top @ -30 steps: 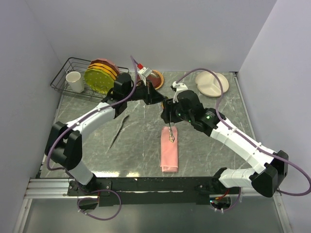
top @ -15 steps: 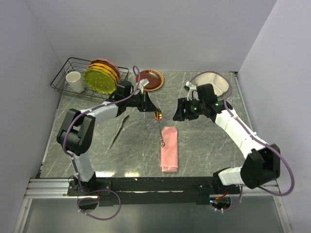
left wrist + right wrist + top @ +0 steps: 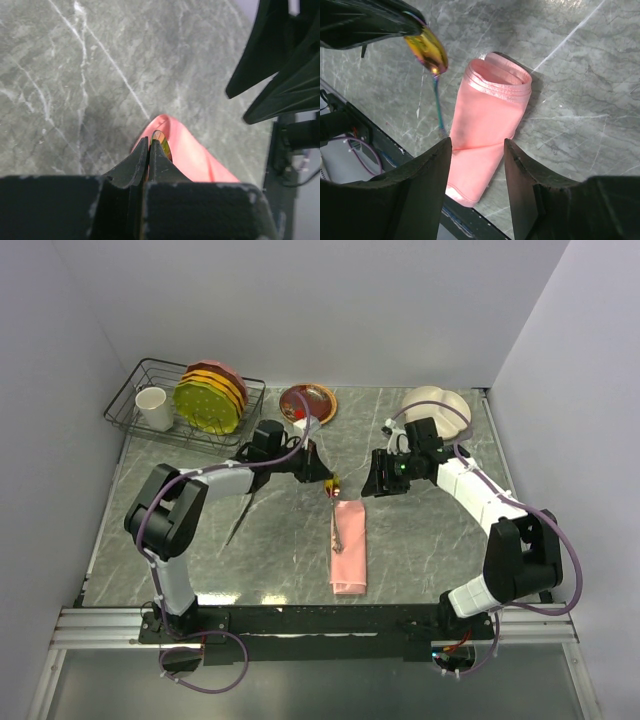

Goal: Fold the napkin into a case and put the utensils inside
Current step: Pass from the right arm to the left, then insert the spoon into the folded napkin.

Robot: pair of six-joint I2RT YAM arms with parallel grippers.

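grey marble-look tabletop (image 3: 280,550), plain pale walls (image 3: 350,310) on three sides, perhaps aluminium rail (image 3: 100,625) at near edge

Bright, even light; soft shadows.

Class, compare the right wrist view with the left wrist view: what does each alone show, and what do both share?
Right wrist only: the spoon's thin handle hanging down, the case's layered open mouth, the right tool open. Left wrist only: the left tool's fingers pressed together, just the spoon's tip peeking out. Both: pink case, grey marble table.
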